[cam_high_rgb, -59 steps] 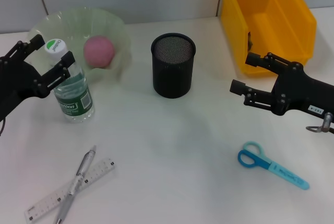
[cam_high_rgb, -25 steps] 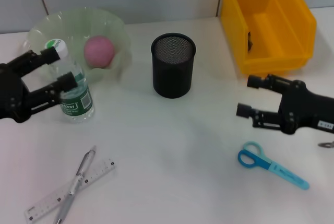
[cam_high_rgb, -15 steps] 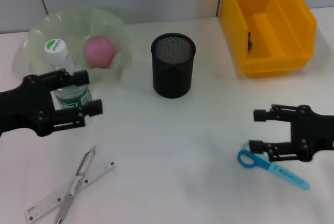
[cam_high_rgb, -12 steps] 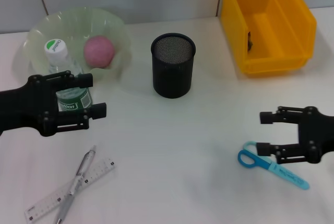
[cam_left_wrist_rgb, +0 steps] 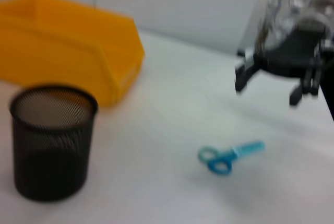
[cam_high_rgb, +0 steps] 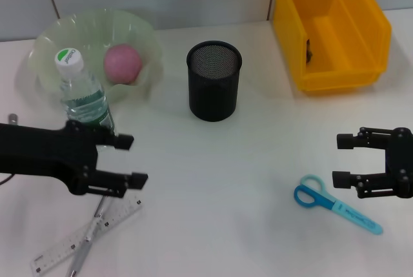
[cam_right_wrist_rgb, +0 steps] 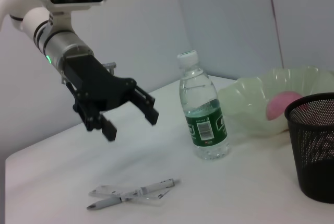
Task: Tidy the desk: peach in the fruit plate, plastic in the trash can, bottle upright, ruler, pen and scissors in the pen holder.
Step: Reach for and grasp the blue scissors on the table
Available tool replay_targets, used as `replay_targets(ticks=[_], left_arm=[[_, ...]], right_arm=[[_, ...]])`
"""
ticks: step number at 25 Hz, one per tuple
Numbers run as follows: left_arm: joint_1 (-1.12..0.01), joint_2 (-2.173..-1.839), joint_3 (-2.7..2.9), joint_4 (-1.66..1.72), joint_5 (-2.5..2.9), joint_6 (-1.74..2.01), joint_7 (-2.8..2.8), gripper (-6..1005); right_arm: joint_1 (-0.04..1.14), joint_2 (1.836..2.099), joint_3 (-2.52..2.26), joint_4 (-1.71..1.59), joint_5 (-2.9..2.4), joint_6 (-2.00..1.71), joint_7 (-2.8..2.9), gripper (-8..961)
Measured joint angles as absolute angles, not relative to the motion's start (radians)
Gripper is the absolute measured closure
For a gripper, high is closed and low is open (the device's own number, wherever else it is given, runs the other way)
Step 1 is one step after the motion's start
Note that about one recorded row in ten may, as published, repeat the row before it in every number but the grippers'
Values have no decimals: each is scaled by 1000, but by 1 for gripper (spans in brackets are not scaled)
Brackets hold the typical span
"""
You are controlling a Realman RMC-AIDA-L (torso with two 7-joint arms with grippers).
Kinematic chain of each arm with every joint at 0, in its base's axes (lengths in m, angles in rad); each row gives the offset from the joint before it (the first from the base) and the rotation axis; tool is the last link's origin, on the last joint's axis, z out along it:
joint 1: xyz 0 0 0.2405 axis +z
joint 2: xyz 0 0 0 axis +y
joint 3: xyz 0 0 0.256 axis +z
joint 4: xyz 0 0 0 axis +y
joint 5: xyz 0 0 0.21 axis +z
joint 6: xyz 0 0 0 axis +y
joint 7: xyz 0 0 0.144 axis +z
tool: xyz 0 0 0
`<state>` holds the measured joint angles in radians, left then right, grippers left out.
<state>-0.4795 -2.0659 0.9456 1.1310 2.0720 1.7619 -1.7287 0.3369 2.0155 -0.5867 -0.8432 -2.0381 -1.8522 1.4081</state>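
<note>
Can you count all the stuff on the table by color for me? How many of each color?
Green: 1, the fruit plate
Pink: 1, the peach
Black: 1, the pen holder
Yellow: 1, the trash can
Blue: 1, the scissors
Clear: 2, the bottle and the ruler
Silver: 1, the pen
Total: 8

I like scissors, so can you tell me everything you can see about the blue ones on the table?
The scissors are small, with what looks like plastic all over: one darker blue finger loop, one pale blue-green one and a lighter blue cover over the blades. They look closed and lie flat on the white table, loops pointing toward the black mesh pen holder, covered tip pointing toward the table's near edge. Nothing touches them. The right tool hangs open just above and beside the loops, not holding them.
</note>
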Motion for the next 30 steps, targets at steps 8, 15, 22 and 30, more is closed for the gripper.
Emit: replay_targets(ticks=[8,15,22,30], left_arm=[[-500,-2068,1113,1228,2172,1712,-1875,205],[-500,-2070,1194,1281,2183,1674,-1922,205],[-491,-2070,1188,1262,2081,1666,-1874,206],[-488,-2069,1184,1216,2019,1666,-1830,206]], right_arm=[[337,2016,-591,-840,-2040,-1847,1409,123],[337,2016,-587,-837,-2050,-1847,1409,123],[335,2016,-580,-862,-2069,-1848,1429,123],[370,2016,-584,-1045,-2174,-1877,1611,123]])
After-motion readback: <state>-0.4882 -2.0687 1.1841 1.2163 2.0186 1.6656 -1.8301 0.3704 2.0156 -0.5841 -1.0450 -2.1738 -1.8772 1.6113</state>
